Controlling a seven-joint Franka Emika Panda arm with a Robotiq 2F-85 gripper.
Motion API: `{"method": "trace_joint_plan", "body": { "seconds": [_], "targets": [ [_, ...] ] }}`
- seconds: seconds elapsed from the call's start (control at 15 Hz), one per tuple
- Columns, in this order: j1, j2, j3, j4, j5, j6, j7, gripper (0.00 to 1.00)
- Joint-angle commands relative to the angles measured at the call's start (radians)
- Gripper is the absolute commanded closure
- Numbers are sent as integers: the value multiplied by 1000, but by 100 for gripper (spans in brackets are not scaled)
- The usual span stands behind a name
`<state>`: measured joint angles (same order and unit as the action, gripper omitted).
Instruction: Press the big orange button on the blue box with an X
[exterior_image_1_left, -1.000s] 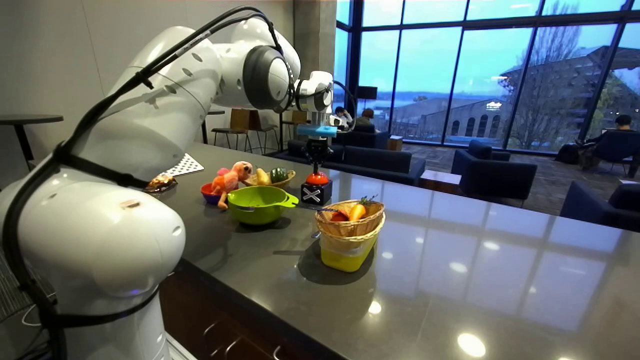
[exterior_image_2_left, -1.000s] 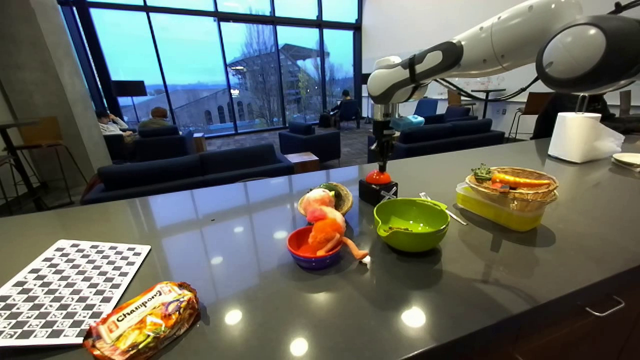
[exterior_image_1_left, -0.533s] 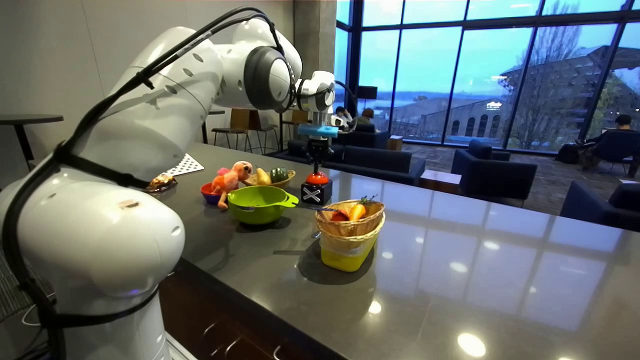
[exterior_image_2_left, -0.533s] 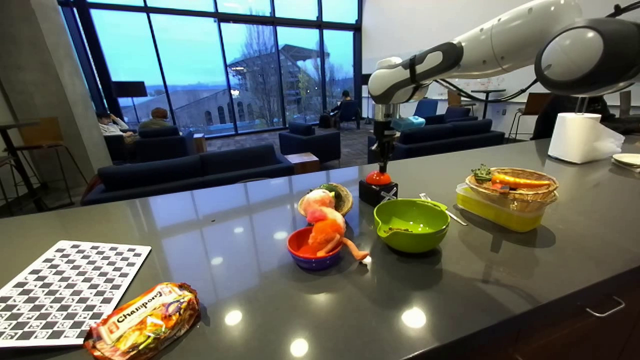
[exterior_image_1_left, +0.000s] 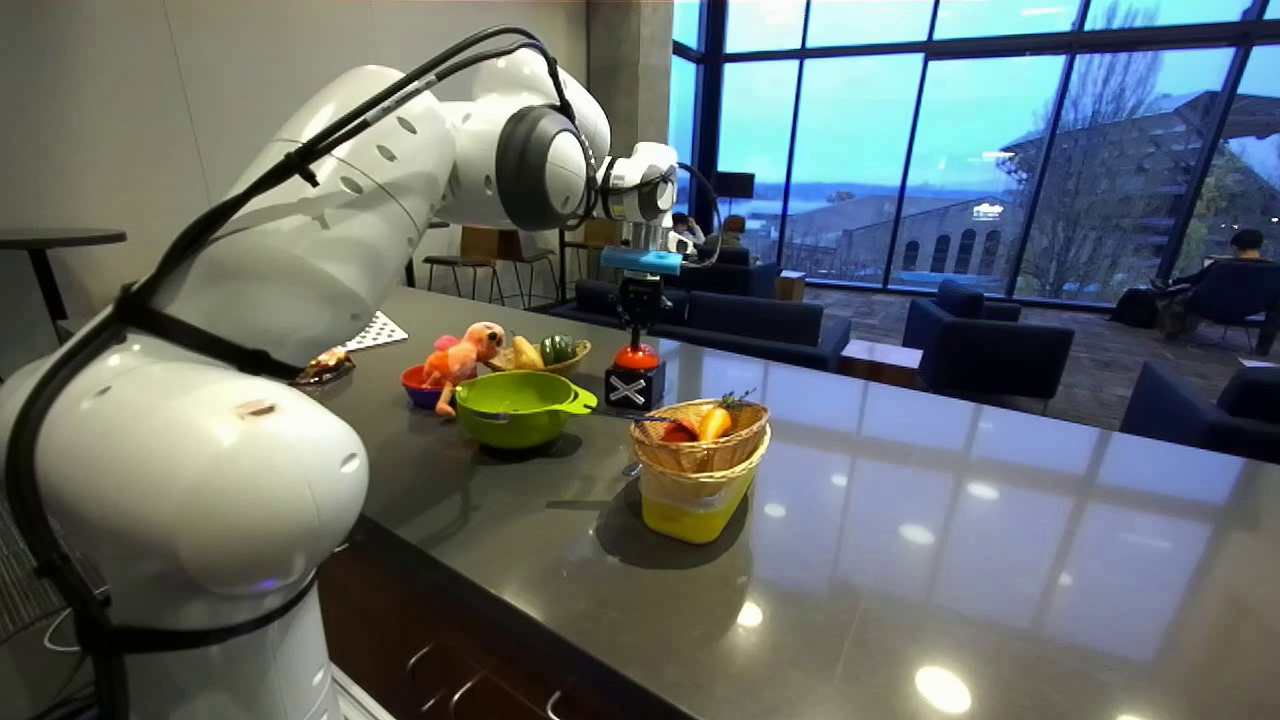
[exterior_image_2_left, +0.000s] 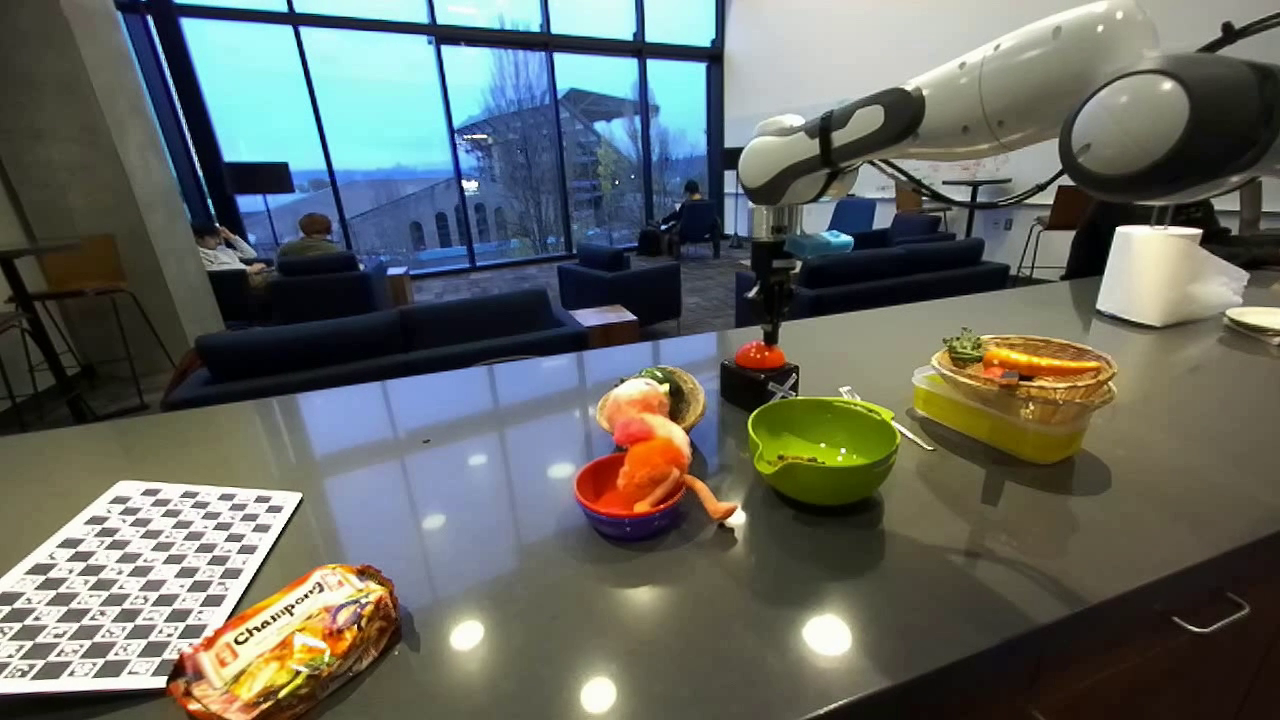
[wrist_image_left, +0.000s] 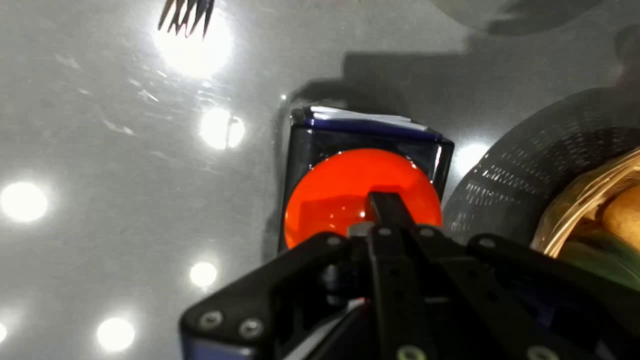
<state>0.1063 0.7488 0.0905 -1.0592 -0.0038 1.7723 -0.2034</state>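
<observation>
The orange-red dome button (exterior_image_1_left: 634, 362) sits on top of a dark blue-black box (exterior_image_1_left: 650, 388) with a white X on its side. The button (exterior_image_2_left: 757, 357) and box (exterior_image_2_left: 745, 386) also show in an exterior view on the far part of the counter. My gripper (exterior_image_1_left: 638, 342) points down with its fingertips at the top of the button, seemingly touching it. In the wrist view the shut fingertips (wrist_image_left: 387, 200) lie over the button (wrist_image_left: 325, 185), with nothing between them. The gripper hides the lower part of the box (wrist_image_left: 425, 147). I cannot tell whether the button is pressed down.
A green bowl (exterior_image_2_left: 825, 470) stands close to the box. A basket with a carrot on a yellow container (exterior_image_1_left: 700, 490), a fork (wrist_image_left: 187, 15), a produce basket (wrist_image_left: 570, 220) and a red-purple bowl with a plush toy (exterior_image_2_left: 655, 465) are around it.
The gripper has shifted slightly to the right in both exterior views, and the upper arm has lowered a little. The box and button have slid slightly the same way. The gripper stays shut.
</observation>
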Motion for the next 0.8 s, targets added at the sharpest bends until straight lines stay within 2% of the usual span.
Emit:
{"method": "trace_joint_plan", "body": {
  "seconds": [0.0,0.73],
  "targets": [
    [7,10,3,31,-6,-26,1,100],
    [79,-189,18,-110,-5,32,-8,100]
  ]
}}
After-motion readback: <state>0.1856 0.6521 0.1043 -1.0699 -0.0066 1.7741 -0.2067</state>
